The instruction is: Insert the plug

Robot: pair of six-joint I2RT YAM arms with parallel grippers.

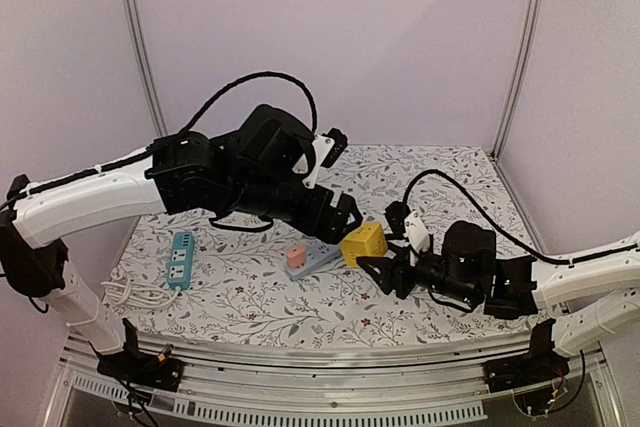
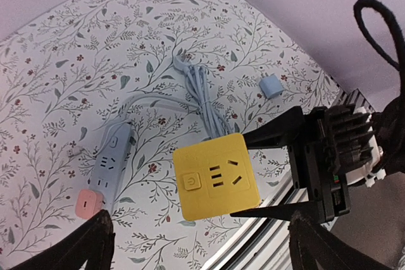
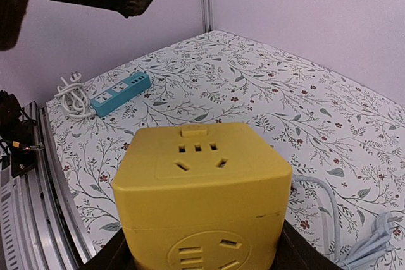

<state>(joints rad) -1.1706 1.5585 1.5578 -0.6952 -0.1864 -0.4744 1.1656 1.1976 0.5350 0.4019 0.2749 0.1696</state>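
Your right gripper [image 1: 378, 265] is clamped at roughly half span on the yellow cube socket [image 3: 202, 194], which is raised over the floral table [image 2: 57, 93] near its front edge. Your left gripper [image 1: 345, 215] hangs just above the cube with its jaws wide, holding nothing.
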